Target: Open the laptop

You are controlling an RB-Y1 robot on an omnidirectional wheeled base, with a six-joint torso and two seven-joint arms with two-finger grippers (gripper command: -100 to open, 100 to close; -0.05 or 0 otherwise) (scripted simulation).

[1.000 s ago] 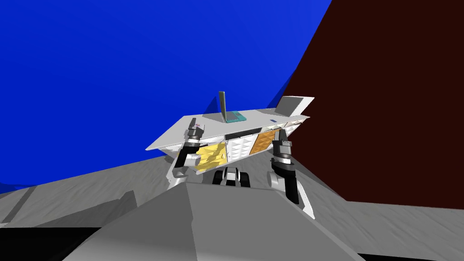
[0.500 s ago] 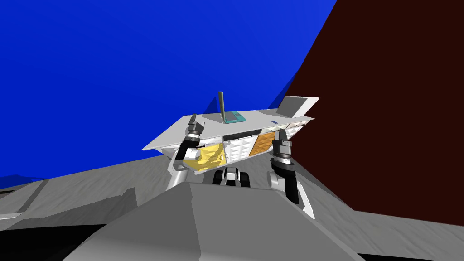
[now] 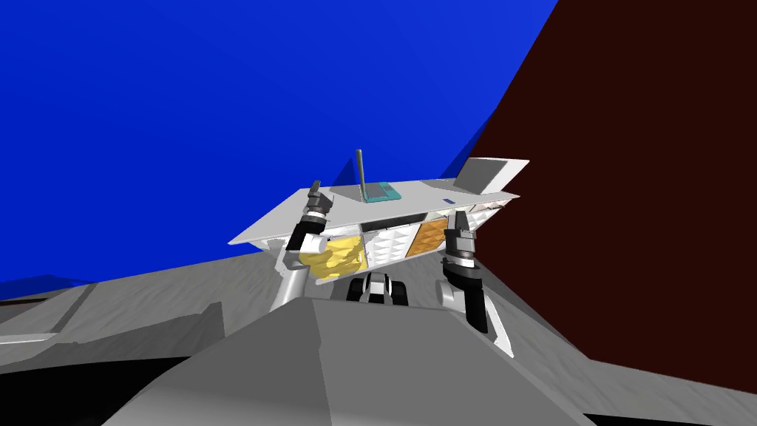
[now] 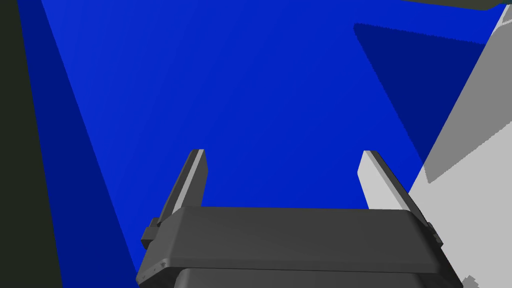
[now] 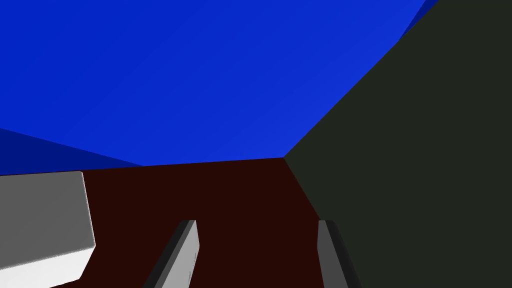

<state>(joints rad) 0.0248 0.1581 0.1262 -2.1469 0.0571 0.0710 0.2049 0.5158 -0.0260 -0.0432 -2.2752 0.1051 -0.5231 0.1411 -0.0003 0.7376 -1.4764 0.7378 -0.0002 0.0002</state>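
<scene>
The laptop (image 3: 377, 191) sits on the white table (image 3: 281, 222) near its far edge. Its teal base lies flat and its thin grey lid (image 3: 360, 171) stands almost upright, seen edge-on. My left gripper (image 3: 314, 188) is open and empty, raised over the table's near edge a little to the left of the laptop. In the left wrist view the left gripper (image 4: 282, 152) points at a blue wall. My right gripper (image 3: 458, 217) is open with nothing between its fingers, and hangs in front of the table's right end. In the right wrist view the right gripper (image 5: 257, 222) points at the wall corner.
A grey tilted slab (image 3: 484, 174) stands at the table's far right corner, with a small blue item (image 3: 448, 200) near it. Under the tabletop are yellow (image 3: 340, 255) and orange (image 3: 429, 233) panels. A blue wall stands behind and a dark maroon wall to the right.
My left arm has lifted, bringing its gripper up from the table's front edge to just above the top. The head camera has turned slightly. The right arm has kept still.
</scene>
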